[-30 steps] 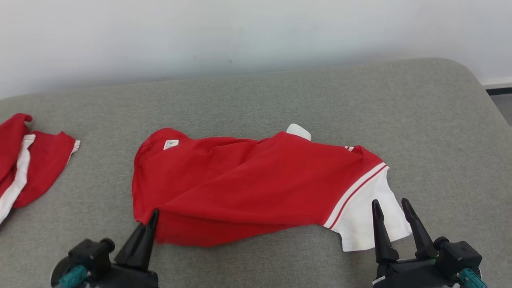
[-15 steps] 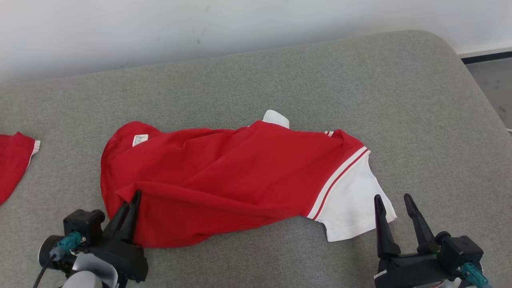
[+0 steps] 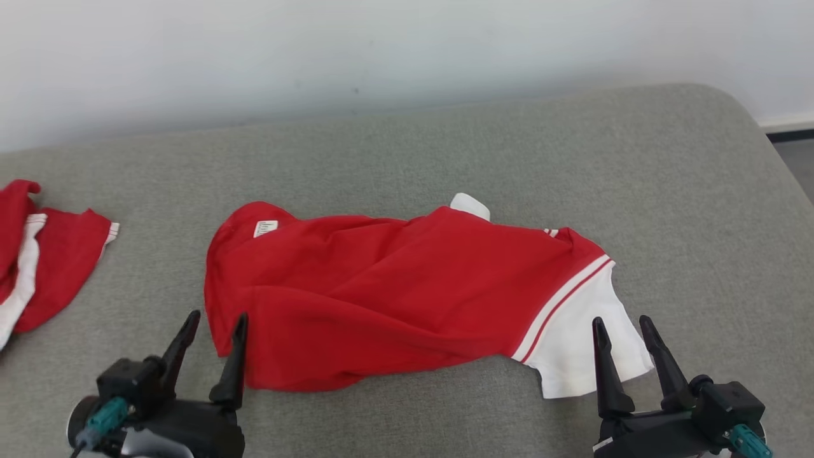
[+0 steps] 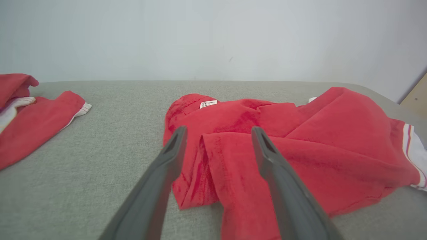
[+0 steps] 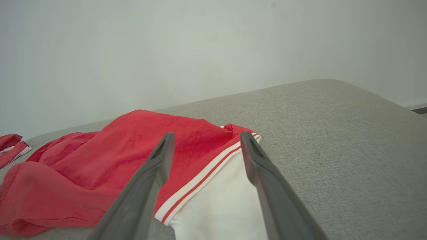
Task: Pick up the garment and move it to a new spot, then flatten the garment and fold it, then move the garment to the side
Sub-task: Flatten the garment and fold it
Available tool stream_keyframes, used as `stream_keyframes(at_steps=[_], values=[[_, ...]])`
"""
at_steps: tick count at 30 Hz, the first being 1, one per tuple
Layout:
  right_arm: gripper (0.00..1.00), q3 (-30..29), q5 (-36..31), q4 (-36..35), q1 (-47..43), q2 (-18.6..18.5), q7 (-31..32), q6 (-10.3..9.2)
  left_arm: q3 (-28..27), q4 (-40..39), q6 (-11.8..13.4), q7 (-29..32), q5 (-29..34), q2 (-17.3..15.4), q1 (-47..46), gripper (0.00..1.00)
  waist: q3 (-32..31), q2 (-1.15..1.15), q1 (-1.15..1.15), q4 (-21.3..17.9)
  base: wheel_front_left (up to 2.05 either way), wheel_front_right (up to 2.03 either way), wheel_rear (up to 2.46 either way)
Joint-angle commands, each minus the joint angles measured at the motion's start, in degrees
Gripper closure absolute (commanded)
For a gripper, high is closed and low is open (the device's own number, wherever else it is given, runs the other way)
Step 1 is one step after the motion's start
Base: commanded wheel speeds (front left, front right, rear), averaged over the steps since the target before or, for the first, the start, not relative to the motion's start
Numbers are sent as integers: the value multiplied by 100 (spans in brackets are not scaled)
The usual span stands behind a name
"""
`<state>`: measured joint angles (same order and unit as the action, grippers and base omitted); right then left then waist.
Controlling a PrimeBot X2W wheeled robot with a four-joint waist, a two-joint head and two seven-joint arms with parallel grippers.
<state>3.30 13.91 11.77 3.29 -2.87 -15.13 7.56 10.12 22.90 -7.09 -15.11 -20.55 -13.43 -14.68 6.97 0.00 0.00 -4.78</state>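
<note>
Left gripper (image 3: 217, 315): a moment ago you had it pinched shut on the garment (image 3: 394, 286) at the near-left hem; now its fingers stand well apart and grip nothing.
Garment: a red shirt with a white sleeve (image 3: 585, 343). It lies rumpled across the middle of the grey cushion (image 3: 445, 140), its long side running left to right.
Garment against left jaws: the near-left corner sits between them. In your head view the right finger crosses the red edge and the left finger is over bare cushion. You cannot tell whether either finger touches the cloth.
Right gripper (image 3: 620, 320): fingers spread, holding nothing, as before.
Garment against right jaws: the near-right corner of the white sleeve lies between the two fingers.
Count: two grippers. Two red shirts, yours in the centre and a second shirt (image 3: 57, 267) at the far left, well apart and cut by the frame edge. One white label (image 3: 265, 228) near your shirt's far-left corner.
</note>
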Motion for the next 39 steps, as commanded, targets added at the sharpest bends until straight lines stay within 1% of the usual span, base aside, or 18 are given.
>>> stream_keyframes(at_steps=[1, 5, 11, 16, 24, 34, 36, 39], values=[[0, 18, -47, -23, -63, -2, -3, -15, -61, -98, -26, -4, 69, 35, 171, 0, -198, 0, 0, 185, 0, 0, 0], [0, 45, -102, -64, -148, -2, -2, -15, -433, -568, 18, -5, 254, 88, 548, 0, -378, 0, 0, 301, 0, 0, 0], [0, 64, -225, -138, -292, -2, -2, -15, -964, -1489, 198, -4, 606, 288, 1223, 0, -628, 0, 0, 373, 0, 0, 0], [0, 65, -316, -254, -432, -19, -2, -15, -1241, -1890, 195, -5, 761, 470, 1654, 0, -749, 0, 0, 396, 0, 0, 0], [0, 207, -438, -325, -702, -147, -2, -15, -1370, -1860, 114, -5, 873, 688, 2006, 0, -865, 0, 0, 370, 0, 0, 0], [0, 338, -415, -259, -819, -153, -3, -15, -1493, -1705, 54, -5, 943, 805, 2103, 0, -877, 0, 0, 326, 0, 0, 0], [0, 255, -369, -164, -745, -200, -3, -15, -1392, -1548, 9, -5, 922, 813, 2009, 0, -853, 0, 0, 320, 0, 0, 0], [0, 188, -347, 36, -623, -275, -3, -15, -1148, -1240, -19, -6, 927, 716, 1830, 0, -807, 0, 0, 301, 0, 0, 0]])
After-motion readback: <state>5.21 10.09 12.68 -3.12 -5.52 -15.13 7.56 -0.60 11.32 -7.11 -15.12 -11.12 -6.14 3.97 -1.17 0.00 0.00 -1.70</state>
